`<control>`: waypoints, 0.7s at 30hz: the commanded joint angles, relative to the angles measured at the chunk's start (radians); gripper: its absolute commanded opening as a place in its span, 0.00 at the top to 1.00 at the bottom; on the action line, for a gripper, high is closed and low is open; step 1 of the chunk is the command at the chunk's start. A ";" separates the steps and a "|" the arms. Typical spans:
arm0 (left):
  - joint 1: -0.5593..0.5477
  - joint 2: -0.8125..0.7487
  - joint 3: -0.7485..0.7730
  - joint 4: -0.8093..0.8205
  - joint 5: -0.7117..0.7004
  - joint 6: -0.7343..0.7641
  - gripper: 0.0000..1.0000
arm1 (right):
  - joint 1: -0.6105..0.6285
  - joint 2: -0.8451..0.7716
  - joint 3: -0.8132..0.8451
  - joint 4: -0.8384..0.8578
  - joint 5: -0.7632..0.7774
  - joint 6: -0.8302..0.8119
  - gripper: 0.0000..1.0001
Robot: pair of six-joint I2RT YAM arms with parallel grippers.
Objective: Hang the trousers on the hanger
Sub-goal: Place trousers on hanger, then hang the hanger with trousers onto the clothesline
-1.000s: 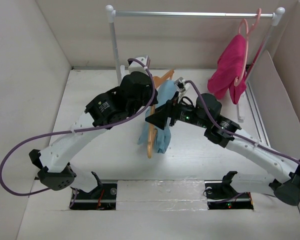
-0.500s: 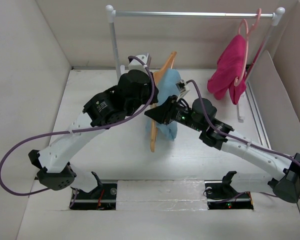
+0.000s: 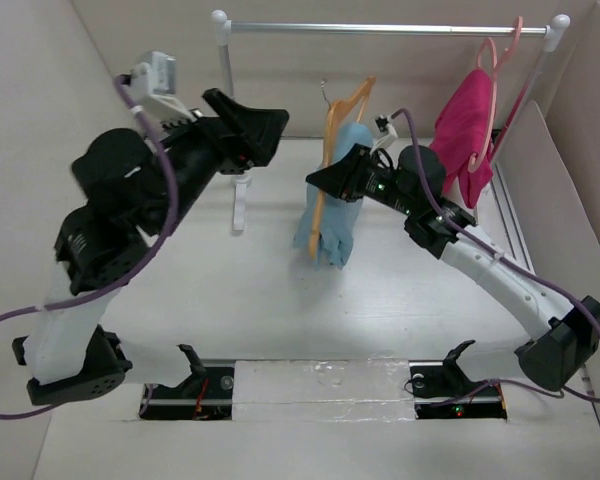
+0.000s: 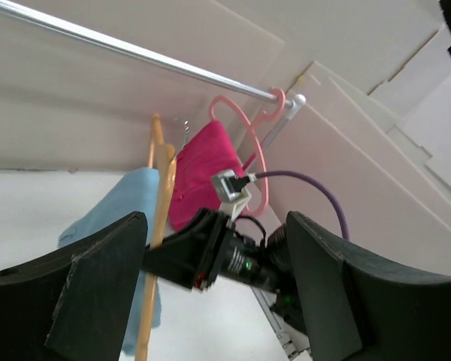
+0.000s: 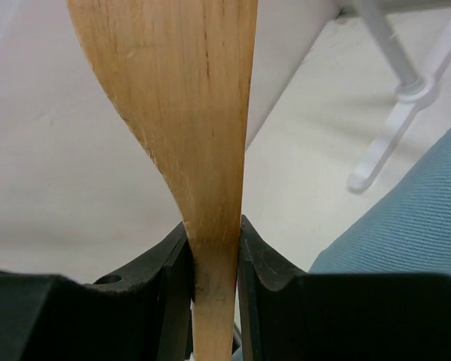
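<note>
White walls boxed in a pale worktop (image 3: 230,300), with a metal rail (image 3: 380,29) on white posts across the 12 o'clock side. The trousers (image 3: 332,215), soft sky-blue cloth, hung in a narrow folded bundle over the hanger (image 3: 330,140), just past the worktop's centre towards 1 o'clock. Whether their lower end touched the surface could not be told. The hanger was slim tan wood, tilted, with its metal hook uppermost and short of the rail. The right pincer (image 5: 213,256) was clenched on the wooden arm, both fingers pressed against it. The left pincer (image 3: 265,125) was up at 11 o'clock, released, fingers wide apart and holding nothing, well apart from the cloth. Bare worktop lay open from 6 to 9 o'clock. At 2 o'clock a magenta garment (image 3: 465,130) hung on a pink hanger (image 3: 495,60) hooked on the rail's end
</note>
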 commanded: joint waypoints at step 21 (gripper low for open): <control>0.000 -0.342 -0.620 0.021 -0.024 -0.115 0.33 | -0.364 0.341 0.416 0.457 -0.111 0.178 1.00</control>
